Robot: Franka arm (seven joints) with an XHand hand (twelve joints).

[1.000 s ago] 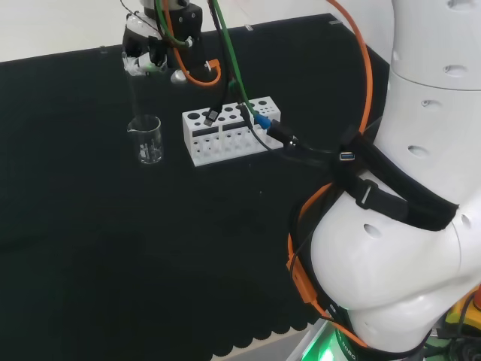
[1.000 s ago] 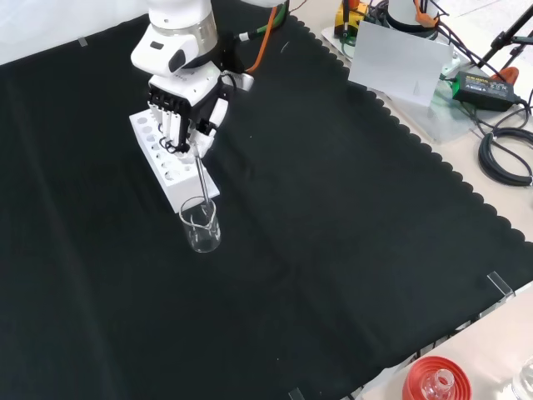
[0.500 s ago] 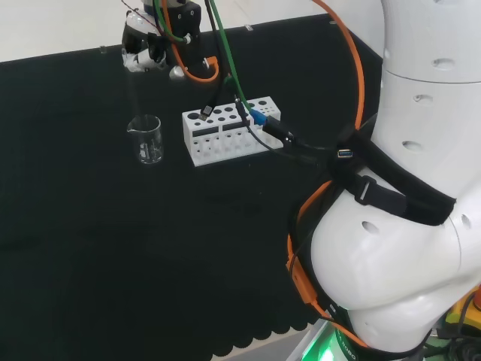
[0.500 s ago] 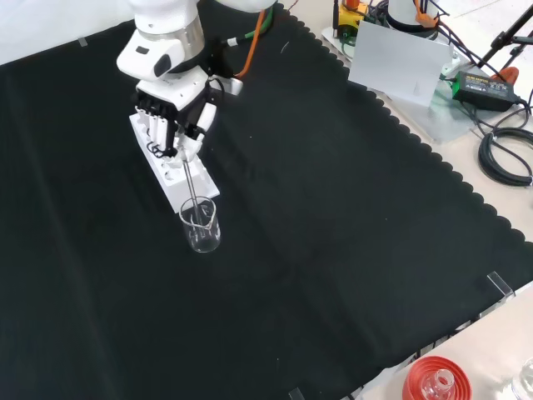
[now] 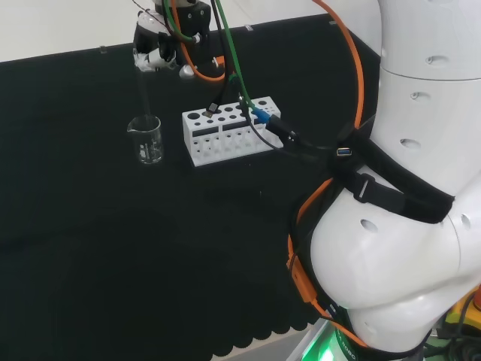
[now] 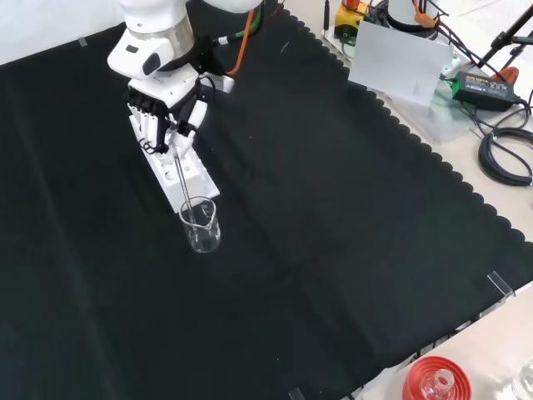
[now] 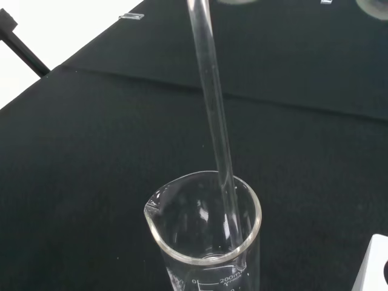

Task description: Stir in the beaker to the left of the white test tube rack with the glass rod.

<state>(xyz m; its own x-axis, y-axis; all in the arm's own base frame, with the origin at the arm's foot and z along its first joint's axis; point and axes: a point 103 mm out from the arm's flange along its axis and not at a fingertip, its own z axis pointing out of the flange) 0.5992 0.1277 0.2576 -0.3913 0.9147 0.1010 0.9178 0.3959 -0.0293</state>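
Note:
A clear glass beaker [image 5: 148,140] [image 6: 201,225] [image 7: 206,239] stands on the black cloth beside the white test tube rack [image 5: 229,129] [image 6: 176,169], to the rack's left in the head view. The black and white hand [image 5: 160,47] [image 6: 161,114] hangs above the rack and beaker, fingers curled on the top of a thin glass rod [image 5: 140,90] [image 6: 185,184] [image 7: 213,115]. The rod slants down from the hand. Its lower end dips inside the beaker near the wall. I cannot tell whether the beaker holds liquid.
A red ribbed ring stand [image 6: 435,380] with glassware sits at the near right edge in the front view. Cables, a grey panel [image 6: 400,67] and a power unit lie beyond the cloth's scalloped edge. The arm's white links [image 5: 406,188] stand at the head view's right.
The hand has moved to the left in the front view, right in the head view, tilting the rod more. The rod's lower end stays in the beaker, which has not moved.

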